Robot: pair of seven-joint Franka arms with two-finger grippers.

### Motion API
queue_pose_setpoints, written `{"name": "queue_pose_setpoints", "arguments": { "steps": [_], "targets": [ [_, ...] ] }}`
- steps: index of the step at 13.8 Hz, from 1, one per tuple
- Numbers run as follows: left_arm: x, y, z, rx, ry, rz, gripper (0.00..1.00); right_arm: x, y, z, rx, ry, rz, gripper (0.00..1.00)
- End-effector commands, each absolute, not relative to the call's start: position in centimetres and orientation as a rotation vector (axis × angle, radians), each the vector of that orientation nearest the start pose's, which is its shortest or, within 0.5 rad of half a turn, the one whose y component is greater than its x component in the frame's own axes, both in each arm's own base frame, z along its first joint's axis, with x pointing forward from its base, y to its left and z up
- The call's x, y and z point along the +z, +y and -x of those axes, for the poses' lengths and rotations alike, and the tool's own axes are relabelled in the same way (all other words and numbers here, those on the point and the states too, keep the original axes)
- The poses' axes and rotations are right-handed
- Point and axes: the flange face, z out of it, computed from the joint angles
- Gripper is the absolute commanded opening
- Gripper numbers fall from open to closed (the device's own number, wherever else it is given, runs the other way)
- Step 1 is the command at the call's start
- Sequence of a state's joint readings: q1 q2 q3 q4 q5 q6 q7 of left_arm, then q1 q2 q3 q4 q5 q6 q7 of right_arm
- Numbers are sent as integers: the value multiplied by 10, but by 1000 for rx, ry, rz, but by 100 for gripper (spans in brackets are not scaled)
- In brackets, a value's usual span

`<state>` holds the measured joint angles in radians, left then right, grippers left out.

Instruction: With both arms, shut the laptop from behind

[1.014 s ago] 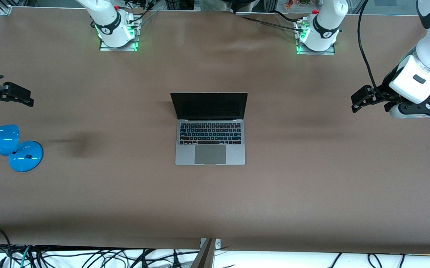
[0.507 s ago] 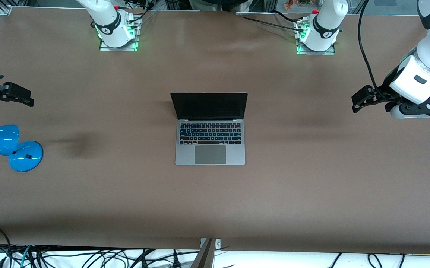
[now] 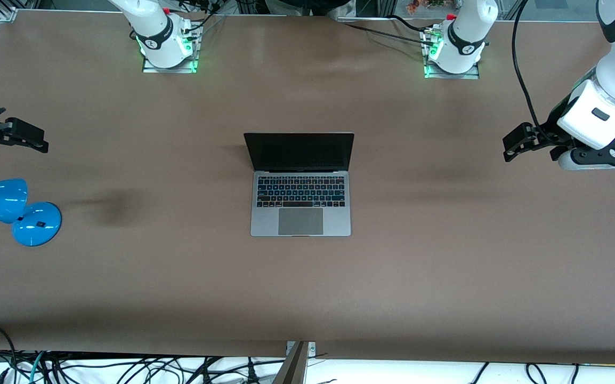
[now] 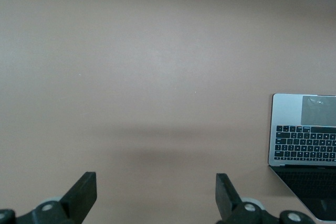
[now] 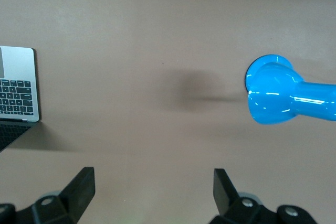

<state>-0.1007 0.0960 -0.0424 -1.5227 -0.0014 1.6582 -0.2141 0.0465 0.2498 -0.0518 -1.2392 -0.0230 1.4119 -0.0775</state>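
Observation:
The silver-grey laptop (image 3: 300,184) sits open in the middle of the table, its black screen upright and facing the front camera. It also shows at the edge of both wrist views, as the laptop (image 4: 303,139) and the laptop (image 5: 17,90). My left gripper (image 3: 507,146) hangs open over bare table toward the left arm's end, well apart from the laptop. My right gripper (image 3: 41,144) hangs open over bare table toward the right arm's end, just as far off. Nothing lies between the jaws of the left gripper (image 4: 156,187) or the right gripper (image 5: 154,184).
A blue lamp (image 3: 17,210) lies on the brown table (image 3: 446,256) near the right gripper and nearer the front camera; in the right wrist view it is the blue lamp (image 5: 283,95). Both arm bases (image 3: 166,45) (image 3: 454,50) stand along the table's edge farthest from the front camera.
The left arm's wrist, the laptop, the lamp and the right gripper have not moved.

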Motion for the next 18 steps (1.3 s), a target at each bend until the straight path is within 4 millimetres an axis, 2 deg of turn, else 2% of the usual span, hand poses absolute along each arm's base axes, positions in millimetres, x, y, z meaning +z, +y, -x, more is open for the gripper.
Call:
{"name": "queue_pose_setpoints", "arguments": {
  "steps": [1, 10, 12, 15, 18],
  "targets": [
    [604, -83, -585, -75, -99, 3163, 100, 626, 1, -611, 100, -106, 3161, 100],
    [604, -85, -580, -74, -108, 3158, 100, 630, 7, -609, 88, -129, 3161, 100],
    [607, -86, -576, -78, -156, 3156, 100, 632, 4, -604, 69, -123, 3159, 100],
    [605, -87, -574, -66, -158, 3155, 100, 621, -5, -598, 23, -112, 3161, 100],
    [606, -88, -568, -61, -158, 3154, 100, 622, -4, -590, 20, -102, 3159, 100]
  ]
}}
